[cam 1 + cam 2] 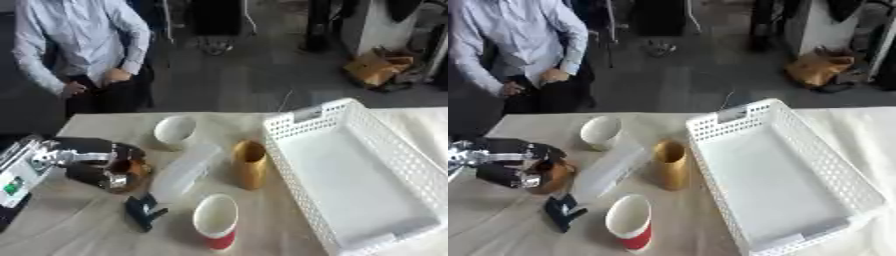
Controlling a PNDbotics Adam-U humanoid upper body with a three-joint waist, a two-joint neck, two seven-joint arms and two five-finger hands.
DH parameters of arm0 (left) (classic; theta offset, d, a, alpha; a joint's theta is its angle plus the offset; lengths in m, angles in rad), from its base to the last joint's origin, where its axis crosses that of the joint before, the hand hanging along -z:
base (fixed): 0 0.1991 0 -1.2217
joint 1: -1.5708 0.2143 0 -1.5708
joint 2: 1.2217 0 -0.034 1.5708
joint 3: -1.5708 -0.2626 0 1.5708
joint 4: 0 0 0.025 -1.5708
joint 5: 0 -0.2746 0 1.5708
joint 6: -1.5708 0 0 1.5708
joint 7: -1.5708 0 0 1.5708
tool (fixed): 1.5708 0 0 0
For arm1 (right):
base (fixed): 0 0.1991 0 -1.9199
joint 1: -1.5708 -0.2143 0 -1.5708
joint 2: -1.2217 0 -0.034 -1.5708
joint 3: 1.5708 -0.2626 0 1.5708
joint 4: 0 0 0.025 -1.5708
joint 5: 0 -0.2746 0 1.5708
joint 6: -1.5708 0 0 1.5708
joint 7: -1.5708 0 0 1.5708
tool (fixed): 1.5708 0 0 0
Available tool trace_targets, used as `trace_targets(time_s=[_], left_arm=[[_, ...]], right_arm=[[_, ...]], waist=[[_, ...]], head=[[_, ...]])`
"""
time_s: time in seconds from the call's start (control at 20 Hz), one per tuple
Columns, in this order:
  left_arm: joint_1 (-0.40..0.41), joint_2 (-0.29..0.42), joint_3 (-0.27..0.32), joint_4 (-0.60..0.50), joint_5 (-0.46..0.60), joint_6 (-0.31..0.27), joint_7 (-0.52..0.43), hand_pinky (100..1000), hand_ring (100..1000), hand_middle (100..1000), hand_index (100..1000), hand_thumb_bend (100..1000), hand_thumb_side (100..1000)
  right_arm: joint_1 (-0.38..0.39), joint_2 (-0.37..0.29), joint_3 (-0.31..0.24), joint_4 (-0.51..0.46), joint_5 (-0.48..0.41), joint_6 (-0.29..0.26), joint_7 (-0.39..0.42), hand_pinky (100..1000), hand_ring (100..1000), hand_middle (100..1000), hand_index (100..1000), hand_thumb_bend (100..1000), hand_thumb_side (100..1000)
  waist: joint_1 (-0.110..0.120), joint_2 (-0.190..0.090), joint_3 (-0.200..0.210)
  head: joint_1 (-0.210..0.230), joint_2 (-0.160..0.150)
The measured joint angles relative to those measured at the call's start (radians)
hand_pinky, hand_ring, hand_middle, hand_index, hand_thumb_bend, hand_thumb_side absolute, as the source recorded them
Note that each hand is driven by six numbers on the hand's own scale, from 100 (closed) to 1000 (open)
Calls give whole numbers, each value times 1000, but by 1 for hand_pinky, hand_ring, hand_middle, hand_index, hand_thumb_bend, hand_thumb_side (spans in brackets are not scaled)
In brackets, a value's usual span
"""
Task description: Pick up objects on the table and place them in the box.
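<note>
Our left hand hovers at the left of the table, its fingers open over a small brown object. Just right of it we see a clear plastic piece lying flat, with a dark blue thing near its near end. Farther right stand a tan cup and, nearer, a red cup with a white inside. A white cup sits at the far side. Right of them all, the white box holds nothing.
</note>
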Motion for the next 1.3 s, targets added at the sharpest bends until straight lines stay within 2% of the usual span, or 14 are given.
trace_targets(time_s=[0.35,0.5,0.75,1.0,1.05,1.1,1.15,1.3], left_arm=[[0,-11,0,29,-55,-26,24,1000,1000,1000,1000,157,1000],[0,-15,1,35,-72,-42,39,1000,1000,1000,1000,100,1000],[1,-13,9,-8,-51,-52,50,1000,1000,1000,1000,100,1000],[0,18,39,-102,-9,-30,47,1000,1000,1000,1000,100,846],[0,23,46,-115,-9,-24,51,1000,1000,1000,1000,100,791],[-1,27,55,-124,-12,-18,59,1000,1000,1000,1000,100,782],[-3,30,62,-132,-21,-13,71,1000,1000,1000,1000,100,725],[-3,31,75,-144,-82,-9,119,1000,1000,1000,1000,118,695]], right_arm=[[-1,3,-1,0,-6,-3,1,703,786,758,670,100,1000],[-1,3,-2,0,-12,-3,1,703,785,757,669,100,1000],[0,3,-7,0,-14,-2,2,702,784,757,668,100,1000],[5,3,-7,0,-14,-2,2,702,784,755,665,100,1000],[5,3,-7,0,-14,-2,2,702,784,755,665,100,1000],[5,3,-7,0,-15,-2,2,702,784,755,665,100,1000],[5,3,-7,0,-15,-2,2,702,784,755,664,100,1000],[5,3,-7,0,-19,-1,1,702,784,755,663,100,1000]], waist=[[-2,0,0],[-3,1,-2],[-5,2,-1],[-2,1,4],[-2,1,5],[-2,1,5],[-2,1,5],[-2,1,0]], head=[[4,0],[4,-4],[4,-8],[4,-8],[3,-8],[3,-8],[3,-8],[3,-8]])
